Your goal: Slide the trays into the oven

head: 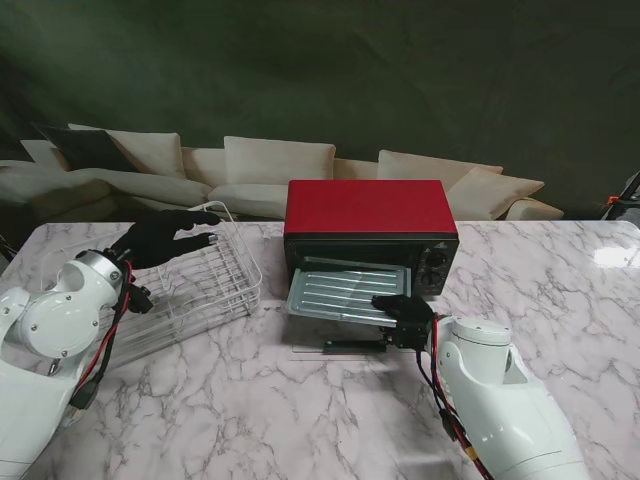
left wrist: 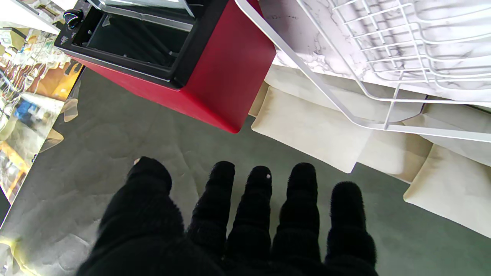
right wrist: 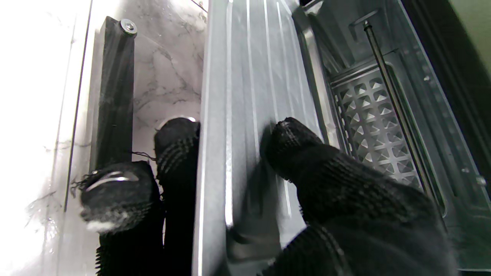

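A red toaster oven (head: 366, 207) stands at the middle of the marble table, its door (head: 350, 346) folded down flat. A ribbed metal tray (head: 345, 293) sticks halfway out of the oven mouth. My right hand (head: 404, 308), in a black glove, is shut on the tray's near right edge; in the right wrist view the thumb (right wrist: 299, 145) lies on the tray (right wrist: 249, 96) and the fingers (right wrist: 176, 145) sit under its rim. My left hand (head: 165, 235) hovers open above a white wire rack (head: 205, 280), fingers (left wrist: 261, 199) spread, holding nothing. The oven (left wrist: 215, 69) shows in the left wrist view too.
A row of beige sofa cushions (head: 280, 160) runs behind the table's far edge. The rack (left wrist: 402, 57) lies left of the oven, close to its side. The oven's control knobs (head: 436, 262) are on its right front.
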Controlling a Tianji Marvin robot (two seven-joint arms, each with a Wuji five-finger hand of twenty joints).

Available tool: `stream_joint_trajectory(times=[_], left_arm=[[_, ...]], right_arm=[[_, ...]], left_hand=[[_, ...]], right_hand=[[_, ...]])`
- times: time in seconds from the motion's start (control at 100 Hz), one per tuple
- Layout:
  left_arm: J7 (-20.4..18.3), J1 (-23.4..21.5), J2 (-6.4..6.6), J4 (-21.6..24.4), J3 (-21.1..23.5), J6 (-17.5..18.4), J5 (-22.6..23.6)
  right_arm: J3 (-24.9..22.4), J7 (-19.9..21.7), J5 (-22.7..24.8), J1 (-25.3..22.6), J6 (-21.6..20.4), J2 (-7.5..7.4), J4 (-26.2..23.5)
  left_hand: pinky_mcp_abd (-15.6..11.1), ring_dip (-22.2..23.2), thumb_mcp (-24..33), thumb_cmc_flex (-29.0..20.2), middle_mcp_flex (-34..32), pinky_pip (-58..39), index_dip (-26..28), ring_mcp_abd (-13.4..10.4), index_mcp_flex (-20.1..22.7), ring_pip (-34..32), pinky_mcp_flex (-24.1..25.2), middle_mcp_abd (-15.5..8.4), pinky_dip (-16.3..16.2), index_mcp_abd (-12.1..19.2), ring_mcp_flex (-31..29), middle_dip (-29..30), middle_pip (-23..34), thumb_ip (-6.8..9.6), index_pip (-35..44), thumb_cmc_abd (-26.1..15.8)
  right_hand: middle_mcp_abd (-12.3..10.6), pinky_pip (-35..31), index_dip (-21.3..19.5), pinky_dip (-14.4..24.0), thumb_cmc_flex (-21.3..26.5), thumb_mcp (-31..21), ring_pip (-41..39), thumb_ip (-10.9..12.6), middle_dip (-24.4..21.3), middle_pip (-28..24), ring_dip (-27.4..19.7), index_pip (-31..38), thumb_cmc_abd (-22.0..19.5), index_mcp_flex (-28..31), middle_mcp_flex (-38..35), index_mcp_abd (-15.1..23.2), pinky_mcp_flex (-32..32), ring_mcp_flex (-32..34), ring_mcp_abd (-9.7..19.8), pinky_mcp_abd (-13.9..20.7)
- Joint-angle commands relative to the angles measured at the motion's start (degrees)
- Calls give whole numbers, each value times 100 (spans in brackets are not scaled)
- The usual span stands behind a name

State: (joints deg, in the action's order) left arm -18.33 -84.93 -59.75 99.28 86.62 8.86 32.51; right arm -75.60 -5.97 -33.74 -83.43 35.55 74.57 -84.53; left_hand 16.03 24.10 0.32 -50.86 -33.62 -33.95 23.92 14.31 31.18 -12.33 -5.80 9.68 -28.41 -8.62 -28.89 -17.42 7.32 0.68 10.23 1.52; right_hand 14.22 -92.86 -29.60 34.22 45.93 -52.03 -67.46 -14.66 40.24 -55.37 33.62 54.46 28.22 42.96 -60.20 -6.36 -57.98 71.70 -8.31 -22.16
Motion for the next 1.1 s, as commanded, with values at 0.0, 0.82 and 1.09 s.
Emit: stream_joint_trajectory(times=[0.0,0.82,1.09], left_arm=[[-75,-5,3,33,-2,-30,11],[-105,47,8,17,-47,-29,9],[-122,48,11,14,-56,-39,9]], right_arm=[[-11,84,36,-36,45,-20,-38],[62,680,387,253,-286,-151,474],[62,522,203,380,-289,-67,656]], left_hand=[[173,61,-172,26,-125,74,67,-22,115,9,34,-50,-116,150,-78,-70,7,-53,-14,-212],[168,63,-172,31,-120,76,65,-20,110,6,30,-58,-118,158,-88,-70,6,-54,-17,-216],[174,64,-169,28,-121,76,66,-21,113,4,29,-57,-119,156,-92,-69,5,-53,-15,-216]], right_hand=[[-99,-296,-334,105,337,-361,-342,176,96,-283,17,334,-454,329,36,1215,-59,365,426,92],[-382,-703,-851,255,275,-284,-660,250,454,-169,41,193,-586,521,2,1691,203,248,427,323],[-366,-674,-867,234,277,-306,-639,244,497,-140,27,180,-588,510,24,1664,230,232,423,315]])
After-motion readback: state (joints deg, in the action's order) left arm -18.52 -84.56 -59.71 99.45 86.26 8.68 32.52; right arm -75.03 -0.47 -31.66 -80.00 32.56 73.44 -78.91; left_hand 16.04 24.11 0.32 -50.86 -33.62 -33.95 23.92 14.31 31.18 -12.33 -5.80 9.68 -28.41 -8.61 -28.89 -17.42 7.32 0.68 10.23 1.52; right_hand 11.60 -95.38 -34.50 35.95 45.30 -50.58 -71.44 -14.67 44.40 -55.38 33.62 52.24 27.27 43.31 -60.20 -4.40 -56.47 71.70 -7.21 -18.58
